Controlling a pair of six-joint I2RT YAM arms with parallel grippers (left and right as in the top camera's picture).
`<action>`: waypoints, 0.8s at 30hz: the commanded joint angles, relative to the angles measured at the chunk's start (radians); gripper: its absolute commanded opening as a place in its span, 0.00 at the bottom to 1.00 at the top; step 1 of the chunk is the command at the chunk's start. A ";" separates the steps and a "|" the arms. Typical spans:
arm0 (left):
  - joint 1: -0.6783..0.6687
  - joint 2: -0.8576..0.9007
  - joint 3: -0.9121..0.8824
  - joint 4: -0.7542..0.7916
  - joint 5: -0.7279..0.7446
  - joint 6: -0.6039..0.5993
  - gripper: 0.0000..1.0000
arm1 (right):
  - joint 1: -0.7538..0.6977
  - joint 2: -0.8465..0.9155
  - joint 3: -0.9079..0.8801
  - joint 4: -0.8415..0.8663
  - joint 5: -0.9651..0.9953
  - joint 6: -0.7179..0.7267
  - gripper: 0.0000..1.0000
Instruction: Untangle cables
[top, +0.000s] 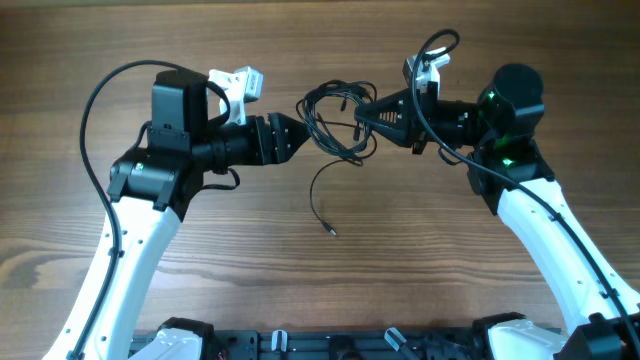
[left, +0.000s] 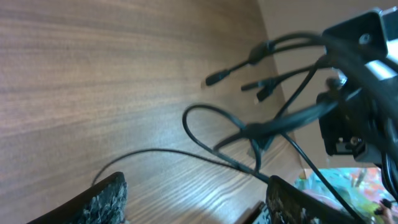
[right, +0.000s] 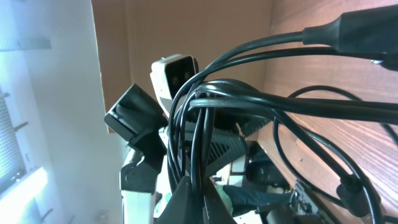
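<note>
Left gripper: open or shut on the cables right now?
Open. The left gripper has its fingers wide apart in its wrist view; a strand of the cables runs loose between them.

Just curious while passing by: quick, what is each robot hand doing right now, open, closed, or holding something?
Left gripper: open, gripping nothing.
Right gripper: closed, pinching the cables.

The counter (top: 450, 260) is grained brown wood, matt and smooth. The cables (top: 335, 120) are smooth black plastic with a slight sheen; the arms (top: 130, 270) wear glossy white plastic shells.
</note>
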 joint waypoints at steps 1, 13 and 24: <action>-0.005 0.003 -0.006 0.044 0.004 0.019 0.75 | 0.000 -0.013 0.018 0.011 -0.039 0.032 0.04; -0.049 0.016 -0.006 0.177 0.006 -0.035 0.68 | 0.000 -0.013 0.018 0.027 -0.062 0.136 0.04; -0.076 0.034 -0.006 0.199 0.005 -0.041 0.04 | 0.000 -0.013 0.018 0.027 -0.045 0.126 0.04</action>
